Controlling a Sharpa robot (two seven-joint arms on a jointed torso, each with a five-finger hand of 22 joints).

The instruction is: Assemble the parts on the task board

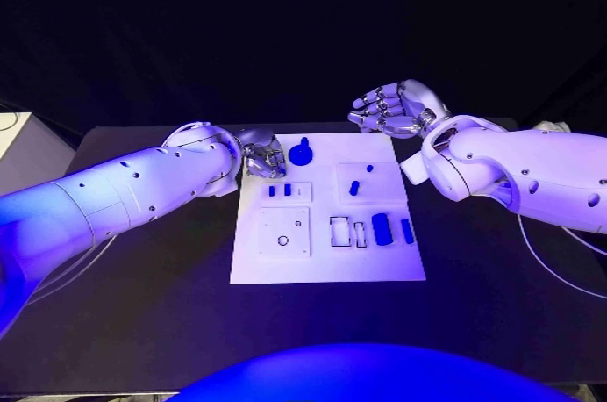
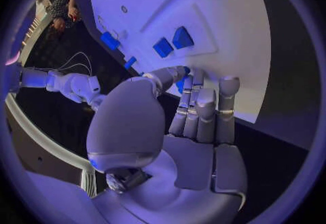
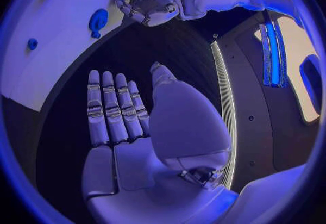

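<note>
- Black table [image 1: 152,323] is carrying the white task board [image 1: 326,211] at its middle, blue parts lying across the plate, the keyhole-shaped part [image 1: 301,152] at the far edge.
- Left hand [image 1: 260,153] is reaching at the board's far-left corner, fingers curled onto the edge just beside a small blue piece [image 2: 182,77] — whether it is pinching it, I cannot tell.
- Right hand [image 1: 396,108] is hovering beyond the far-right corner, fingers spread, holding nothing.
- Risk, as I judge it: the left fingertips nudging the board or knocking the keyhole-shaped part — both sitting close.

One task board [image 1: 329,270], eight blue parts [image 1: 382,229]
</note>
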